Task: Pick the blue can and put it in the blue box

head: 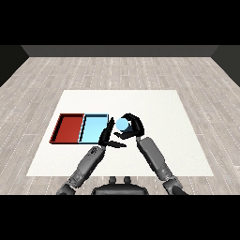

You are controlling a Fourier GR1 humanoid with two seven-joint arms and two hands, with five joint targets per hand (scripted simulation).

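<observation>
Round blue can [122,124] in curled right hand [134,125], seemingly beside shallow rectangular blue tray [94,128]

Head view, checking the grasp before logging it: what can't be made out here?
- Light blue cylindrical can: its sides and base, hidden by the black right hand curled round it.
- Table under the can: covered, so resting or lifted is unclear.
- Light blue tray: its right edge, behind the black left hand.

You get single head view only: high, looking down and forward across white table [154,101], whole tabletop visible, wood floor [117,70] beyond far edge.
</observation>
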